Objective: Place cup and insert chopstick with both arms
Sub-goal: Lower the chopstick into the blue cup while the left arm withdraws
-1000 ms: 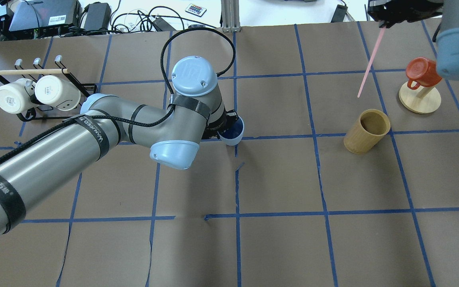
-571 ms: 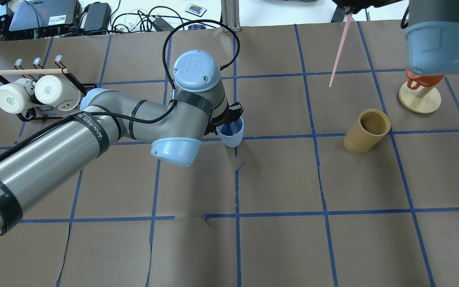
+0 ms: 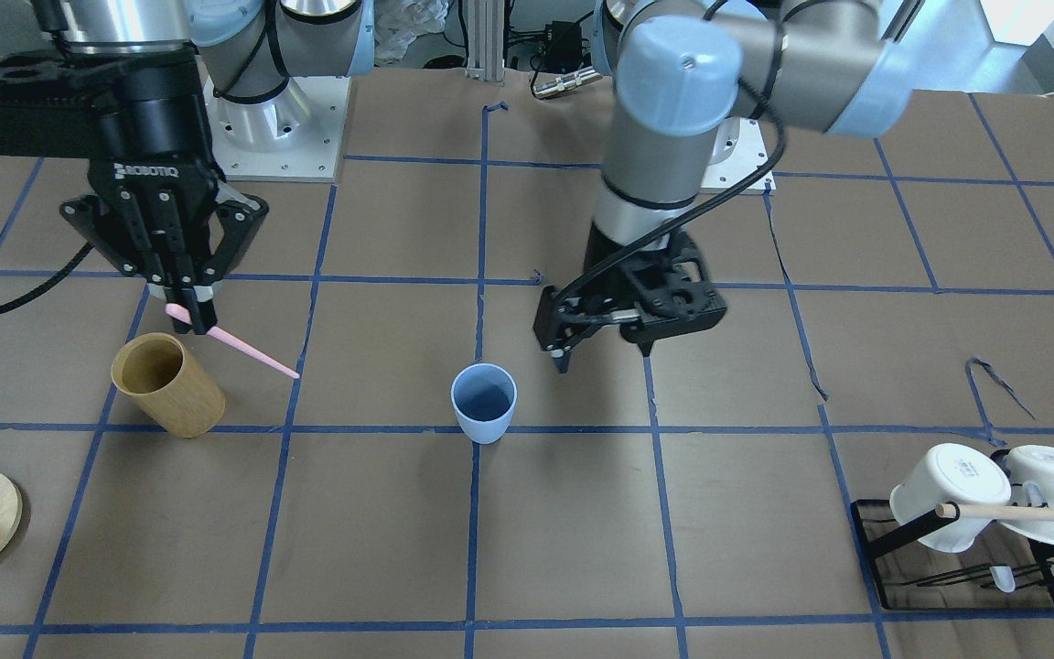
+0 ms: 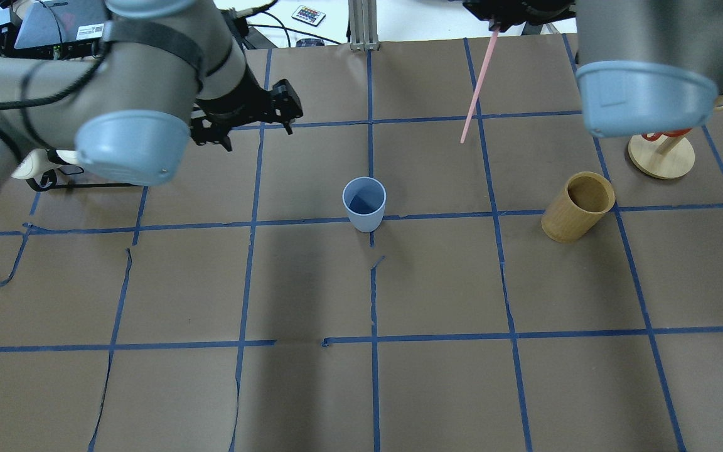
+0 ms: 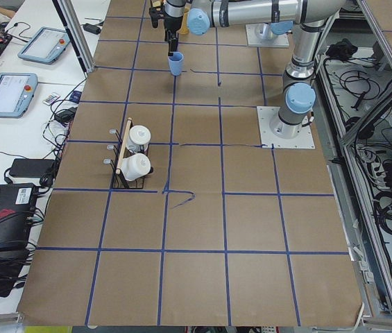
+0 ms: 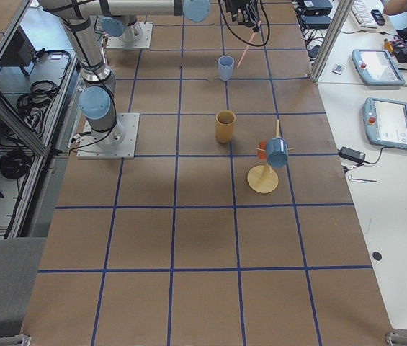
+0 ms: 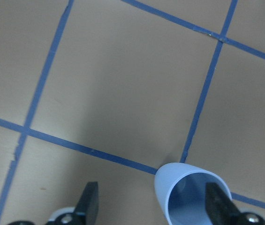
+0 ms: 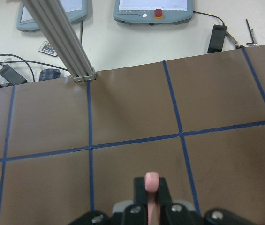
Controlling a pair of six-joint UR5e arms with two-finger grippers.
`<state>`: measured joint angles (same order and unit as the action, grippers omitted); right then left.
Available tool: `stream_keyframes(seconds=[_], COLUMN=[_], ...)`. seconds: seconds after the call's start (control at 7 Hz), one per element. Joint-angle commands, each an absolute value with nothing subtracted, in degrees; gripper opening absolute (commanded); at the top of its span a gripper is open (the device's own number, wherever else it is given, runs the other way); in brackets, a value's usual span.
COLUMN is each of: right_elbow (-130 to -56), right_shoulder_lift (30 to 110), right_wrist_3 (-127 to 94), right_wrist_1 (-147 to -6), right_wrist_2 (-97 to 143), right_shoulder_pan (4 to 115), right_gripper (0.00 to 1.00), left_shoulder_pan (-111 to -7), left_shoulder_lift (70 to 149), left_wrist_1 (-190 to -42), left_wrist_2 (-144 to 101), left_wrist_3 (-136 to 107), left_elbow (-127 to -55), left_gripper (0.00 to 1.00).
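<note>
The light-blue cup (image 4: pixel 364 204) stands upright and free on a blue tape line at mid-table; it also shows in the front view (image 3: pixel 484 403) and the left wrist view (image 7: pixel 193 192). My left gripper (image 4: pixel 258 134) is open and empty, raised off the table to the cup's far left (image 3: pixel 607 355); its fingers (image 7: pixel 91 202) are wide apart. My right gripper (image 3: pixel 188 309) is shut on a pale-pink chopstick (image 4: pixel 477 88) that hangs slanted in the air, right of and beyond the cup. The chopstick's top shows between the right fingers (image 8: pixel 151 185).
A tan wooden cylinder (image 4: pixel 578 207) stands right of the cup. A red mug hangs on a round wooden stand (image 4: pixel 659 157) at far right. A black rack with white mugs (image 3: pixel 975 503) and a wood dowel sits at far left, mostly hidden by my left arm overhead.
My left gripper has let go of the cup, opened and drawn back up and left. My right gripper has carried the chopstick leftward, toward the cup.
</note>
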<state>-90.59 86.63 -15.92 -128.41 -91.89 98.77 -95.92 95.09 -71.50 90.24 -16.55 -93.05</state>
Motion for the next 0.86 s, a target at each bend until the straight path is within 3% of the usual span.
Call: stream_keyframes(seconds=[0.0,0.29,0.71], right_elbow=[-90.62,-90.62,-90.88], right_shoulder_lift=[82.55,79.64,77.35], right_wrist_3=[-22.48,-25.64,-32.67], right_wrist_1=[-133.59,-136.31,-136.49], right_wrist_2=[-97.60,-105.26,-109.42], right_shoulder_pan=[106.84,112.47,116.72], right_gripper=[0.00,0.00,0.00], left_shoulder_pan=[-86.09,-83.50,-83.76], left_shoulder_lift=[88.35,87.10,86.05], left_wrist_1=[-86.08,-89.29,-89.73], left_wrist_2=[89.74,89.74,89.91], left_wrist_3=[-0.22,1.67,1.58], left_elbow=[-87.56,-83.78,-84.37], left_gripper=[1.00,1.00,1.00])
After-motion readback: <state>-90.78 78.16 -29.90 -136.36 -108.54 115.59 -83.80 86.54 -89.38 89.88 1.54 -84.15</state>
